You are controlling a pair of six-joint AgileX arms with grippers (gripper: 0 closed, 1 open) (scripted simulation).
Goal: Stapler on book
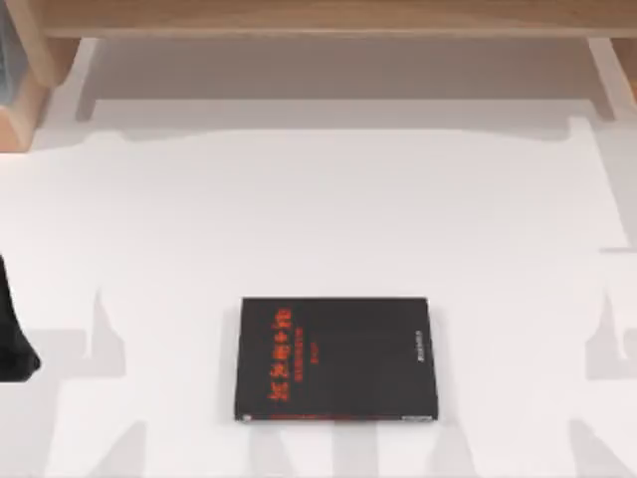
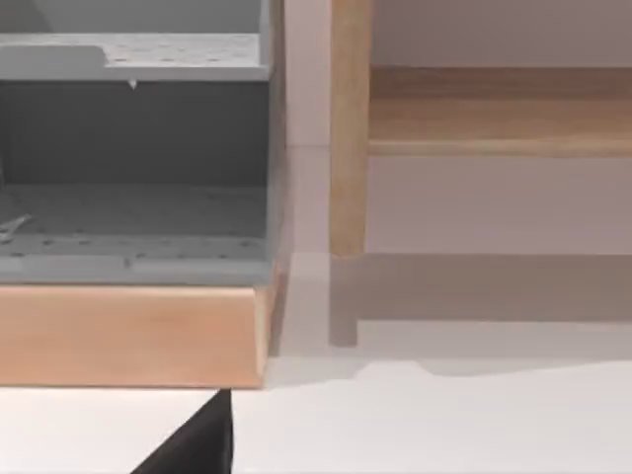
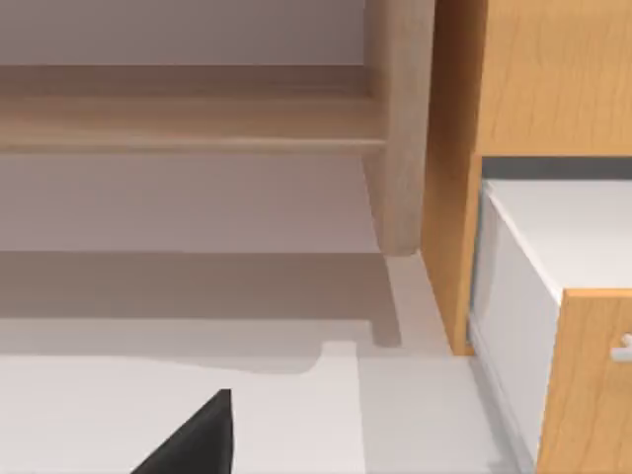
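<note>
Look toward 6 o'clock from the middle of the white table (image 1: 328, 199): the book (image 1: 336, 359) lies there flat, cover up, its edges square to the table's edges. It is black. 1 column of red characters (image 1: 280, 356) runs along its 9 o'clock side, with a thinner red line just inside it. A short line of small white print (image 1: 416, 347) sits near its 3 o'clock side. Both are too small for you to read, and no brand can be made out. The rest of the top of the book is bare black cover.

At 9 o'clock, a black part of the left arm (image 1: 14, 334) reaches in at the table's edge, well apart from the book. In the left wrist view, a dark wedge of the left gripper (image 2: 193, 444) hangs over the white surface, facing a grey shelf unit (image 2: 133, 168) on a light wooden base (image 2: 128, 331). You cannot tell how its jaws stand.

In the right wrist view, a like wedge of the right gripper (image 3: 193, 444) hangs over the table, near a wooden cabinet (image 3: 533, 79) with a white drawer (image 3: 528, 296). Its jaws cannot be judged either.

A pale wooden rail (image 1: 328, 18) spans the 12 o'clock side of the table, with 1 wooden post (image 2: 349, 128) in the left wrist view.
</note>
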